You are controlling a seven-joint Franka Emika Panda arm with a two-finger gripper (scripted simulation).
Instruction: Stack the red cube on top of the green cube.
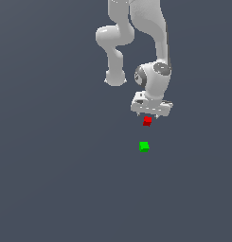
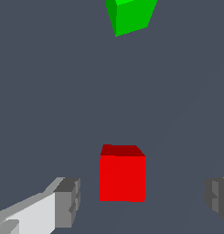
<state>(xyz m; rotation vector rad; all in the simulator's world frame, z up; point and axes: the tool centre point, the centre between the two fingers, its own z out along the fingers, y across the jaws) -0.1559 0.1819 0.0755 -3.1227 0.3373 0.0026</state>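
The red cube (image 1: 147,121) is sitting on the flat grey floor (image 1: 51,165) just under the gripper (image 1: 150,116), untouched.

In the wrist view the red cube (image 2: 122,176) is lying between the two grey fingertips (image 2: 67,202), with a clear gap showing on each side of it, so the pincer is standing wide and gripping nothing; the second fingertip (image 2: 217,198) is only partly showing at the picture's edge. The green cube (image 1: 144,146) is resting on the same floor near the red one but apart from it, lower in the exterior view and a touch toward that view's left; in the wrist view the green cube (image 2: 130,15) is being cut off by the frame. The white arm (image 1: 155,52) is reaching down from the top of the exterior view, its hand hanging right over the red cube.
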